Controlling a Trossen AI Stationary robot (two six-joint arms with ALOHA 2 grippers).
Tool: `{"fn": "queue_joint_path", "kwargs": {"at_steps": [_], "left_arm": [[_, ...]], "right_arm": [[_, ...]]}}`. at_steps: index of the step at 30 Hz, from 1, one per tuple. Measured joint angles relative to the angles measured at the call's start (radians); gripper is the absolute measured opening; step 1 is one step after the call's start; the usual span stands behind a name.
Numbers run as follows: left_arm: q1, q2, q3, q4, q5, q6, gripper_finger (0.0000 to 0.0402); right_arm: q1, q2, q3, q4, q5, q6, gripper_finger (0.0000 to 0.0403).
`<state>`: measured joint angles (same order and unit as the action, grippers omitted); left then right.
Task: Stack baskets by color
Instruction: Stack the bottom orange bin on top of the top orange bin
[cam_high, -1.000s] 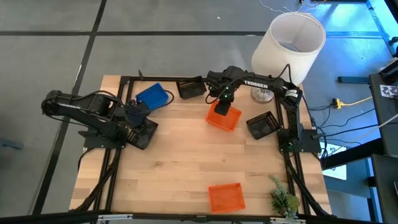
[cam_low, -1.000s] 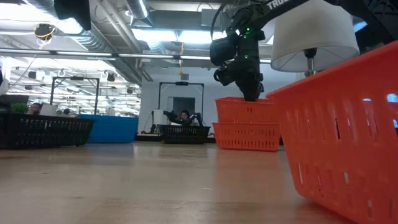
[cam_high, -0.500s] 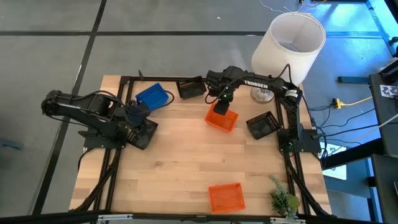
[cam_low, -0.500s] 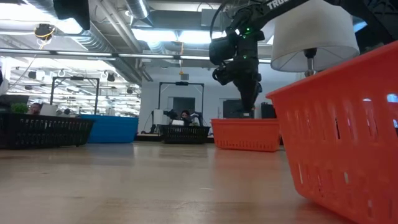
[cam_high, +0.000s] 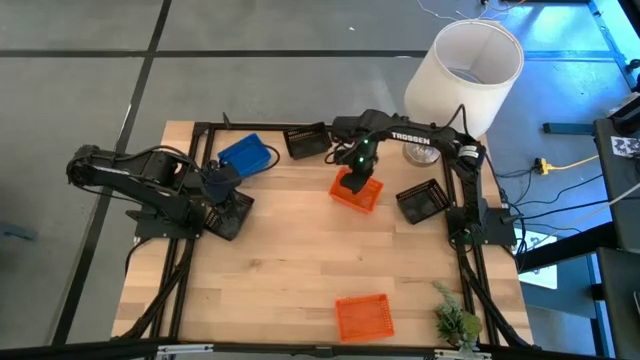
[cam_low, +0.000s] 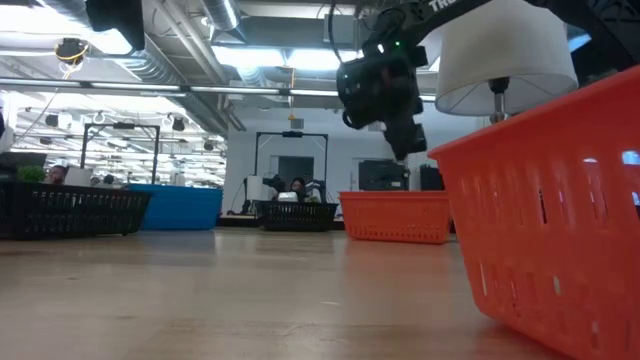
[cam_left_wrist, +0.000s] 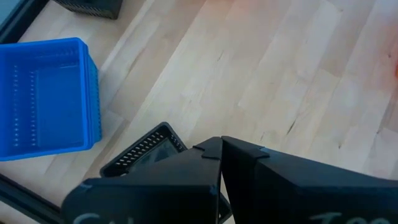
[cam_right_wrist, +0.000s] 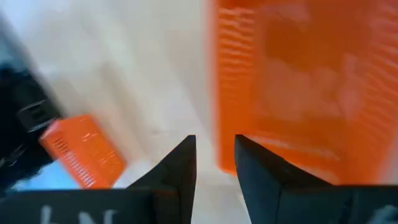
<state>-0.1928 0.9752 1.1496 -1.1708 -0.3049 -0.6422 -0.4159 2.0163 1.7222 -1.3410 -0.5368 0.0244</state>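
High view: my right gripper (cam_high: 352, 178) sits over the orange basket stack (cam_high: 357, 192) at centre, upper half of frame. Lone orange basket (cam_high: 362, 317) at bottom centre is not stacked yet. Blue basket (cam_high: 244, 152) upper left, black basket (cam_high: 307, 140) just right of it, another black basket (cam_high: 421, 200) right of centre, a third under my left gripper (cam_high: 222, 190) at left. Blacks are scattered; I can't tell whether the blue one is a stack.

Low view: right gripper (cam_low: 400, 140) hangs above the orange stack (cam_low: 395, 216), clear of its rim. Lone orange basket (cam_low: 545, 210) fills the right foreground.

Left wrist view: my fingers (cam_left_wrist: 214, 174) are pressed together, holding nothing; blue basket (cam_left_wrist: 43, 102) at left.

Right wrist view: my fingers (cam_right_wrist: 180, 163) are parted, nothing between them; orange stack (cam_right_wrist: 289, 93) upper right, released.

My read: orange partly done, one more to add; black still to do.
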Motion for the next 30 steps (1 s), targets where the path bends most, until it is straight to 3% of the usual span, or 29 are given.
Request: {"fn": "queue_joint_path", "kwargs": {"at_steps": [5, 7, 14, 23, 30], "left_arm": [[0.0, 0.0, 0.0, 0.0, -0.005, 0.0, 0.0], [0.0, 0.0, 0.0, 0.0, -0.012, -0.001, 0.0], [0.0, 0.0, 0.0, 0.0, -0.023, -0.001, 0.0], [0.0, 0.0, 0.0, 0.005, 0.035, 0.098, 0.0], [-0.027, 0.0, 0.0, 0.035, 0.063, 0.255, 0.0]], "right_arm": [[0.041, -0.014, 0.0, -0.067, -0.266, -0.176, 0.0108], [0.068, -0.037, 0.0, -0.104, -0.301, -0.249, 0.0108], [0.214, -0.153, 0.001, -0.176, -0.217, -0.322, 0.0108], [0.465, -0.306, 0.001, -0.202, 0.01, -0.064, 0.0108], [0.677, -0.307, 0.0, -0.112, 0.084, 0.123, 0.0108]]}}
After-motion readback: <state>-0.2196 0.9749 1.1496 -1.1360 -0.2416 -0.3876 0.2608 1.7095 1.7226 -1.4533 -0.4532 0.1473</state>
